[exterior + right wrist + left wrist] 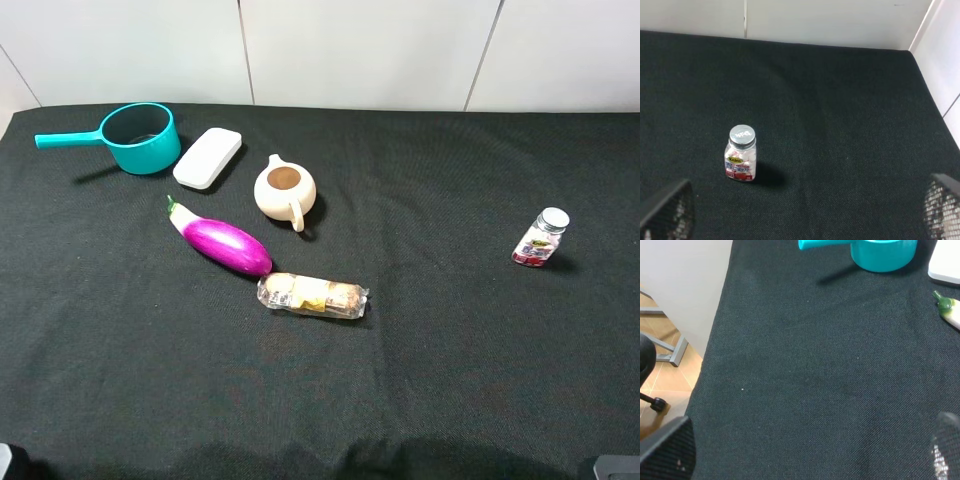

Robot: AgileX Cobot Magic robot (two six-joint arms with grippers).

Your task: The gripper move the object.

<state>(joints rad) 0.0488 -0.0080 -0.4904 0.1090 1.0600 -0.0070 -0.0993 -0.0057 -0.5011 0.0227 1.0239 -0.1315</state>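
The magenta-purple eggplant (225, 243) lies on the black cloth left of centre, its white neck and green stem pointing toward the far left. Only its stem end (948, 308) shows in the left wrist view. My left gripper (807, 457) is open and empty over bare cloth near the table's front left corner, well short of the eggplant. My right gripper (805, 212) is open and empty at the front right, facing a small pill bottle (741, 160). In the high view only slivers of the arms show at the bottom corners.
A clear-wrapped snack roll (312, 295) lies just right of the eggplant's thick end. A teal saucepan (140, 137), a white flat case (208, 157) and a cream teapot (285, 189) stand behind it. The pill bottle (541, 238) stands at the right. The table's left edge (715, 325) is near.
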